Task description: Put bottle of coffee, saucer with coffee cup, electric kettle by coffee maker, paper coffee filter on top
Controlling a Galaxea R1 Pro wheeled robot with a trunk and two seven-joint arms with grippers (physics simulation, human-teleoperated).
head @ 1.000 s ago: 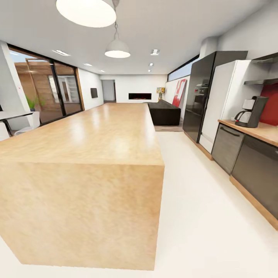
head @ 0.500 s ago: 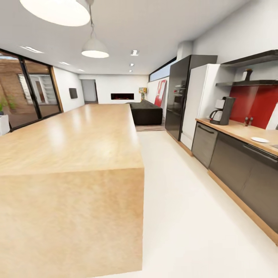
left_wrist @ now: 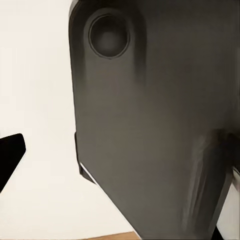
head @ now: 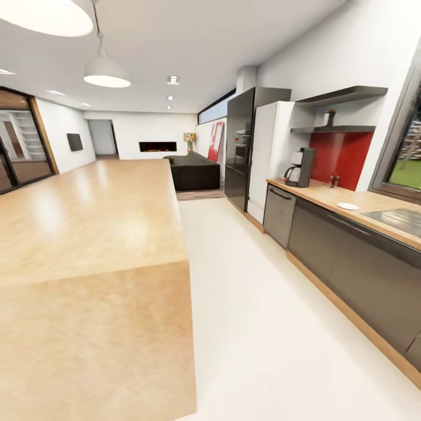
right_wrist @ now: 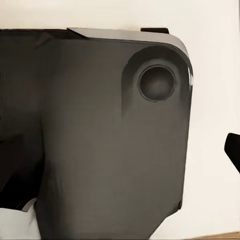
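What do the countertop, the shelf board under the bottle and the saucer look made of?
Countertop: light wood, matte, with a faint grain look. Kitchen shelf: dark, smooth board, probably lacquered; too far to be sure. Saucer: plain white and smooth, likely glazed ceramic. This is a render, so take these as looks only.

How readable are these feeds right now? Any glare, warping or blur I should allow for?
Head view: wide-angle stretch bends the edges, the island looms, and ceiling-light sheen lies on its top; the coffee maker and saucer on the countertop are small and soft. Left wrist view and right wrist view: dark robot bodywork sits close and blurred, so neither gripper's state can be read.
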